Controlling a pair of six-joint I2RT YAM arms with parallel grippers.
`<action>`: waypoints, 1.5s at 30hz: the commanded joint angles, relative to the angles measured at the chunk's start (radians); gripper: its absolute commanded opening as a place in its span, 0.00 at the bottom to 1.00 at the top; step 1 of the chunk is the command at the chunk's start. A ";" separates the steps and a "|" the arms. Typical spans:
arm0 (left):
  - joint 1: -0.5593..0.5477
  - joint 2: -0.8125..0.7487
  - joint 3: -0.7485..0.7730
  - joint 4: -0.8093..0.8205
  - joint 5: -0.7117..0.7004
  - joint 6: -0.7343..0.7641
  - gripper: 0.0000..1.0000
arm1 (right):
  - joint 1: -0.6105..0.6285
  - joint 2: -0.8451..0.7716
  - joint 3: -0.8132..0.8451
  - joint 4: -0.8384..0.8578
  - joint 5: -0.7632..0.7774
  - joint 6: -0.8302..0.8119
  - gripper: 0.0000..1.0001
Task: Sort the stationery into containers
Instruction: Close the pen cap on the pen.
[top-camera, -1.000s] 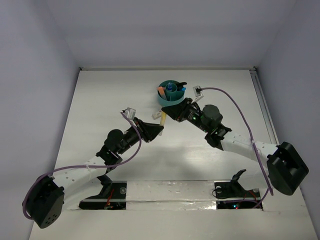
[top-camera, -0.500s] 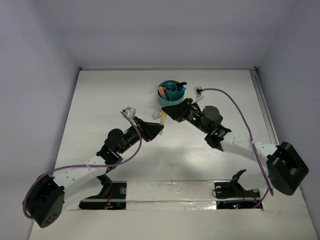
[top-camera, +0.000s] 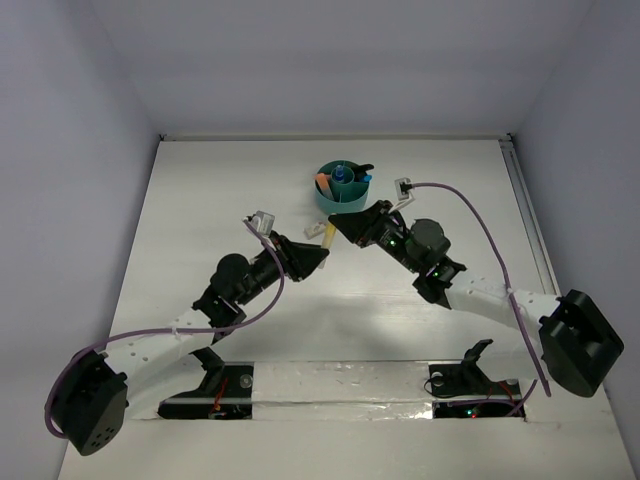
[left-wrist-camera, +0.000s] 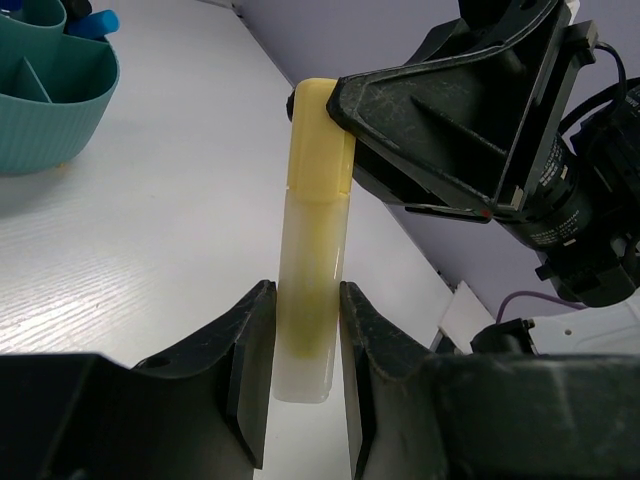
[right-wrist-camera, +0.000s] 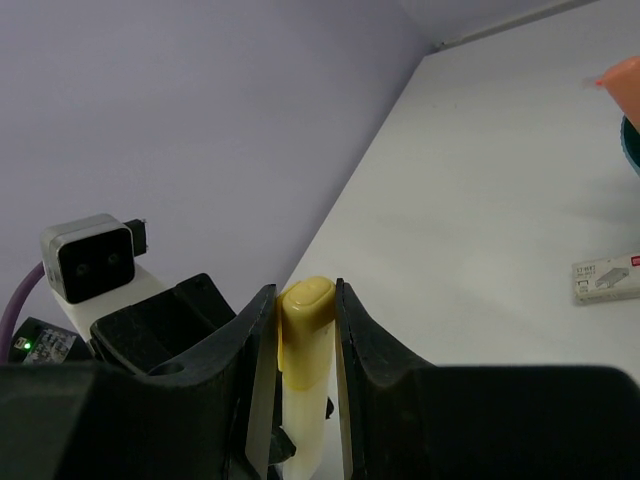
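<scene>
Near the middle of the table, just beside the teal cup, the yellow marker is being pinched by both the left gripper and the right gripper. If it is being pulled two ways, it could be bent or dropped.

Pens in organizer, marker before it

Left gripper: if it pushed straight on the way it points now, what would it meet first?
Probably the right gripper, clamped on the cap of the same yellow marker the left gripper holds, directly ahead. The teal organizer sits off to the side of that line.
</scene>
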 joint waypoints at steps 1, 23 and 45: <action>0.019 -0.013 0.077 0.127 -0.098 0.011 0.00 | 0.035 -0.016 -0.040 -0.047 -0.049 -0.034 0.00; 0.096 -0.039 0.224 0.073 -0.070 0.071 0.00 | 0.201 0.012 -0.121 -0.226 0.029 -0.080 0.00; 0.157 -0.046 0.227 0.091 -0.049 0.045 0.00 | 0.265 0.055 -0.177 -0.188 0.044 -0.017 0.00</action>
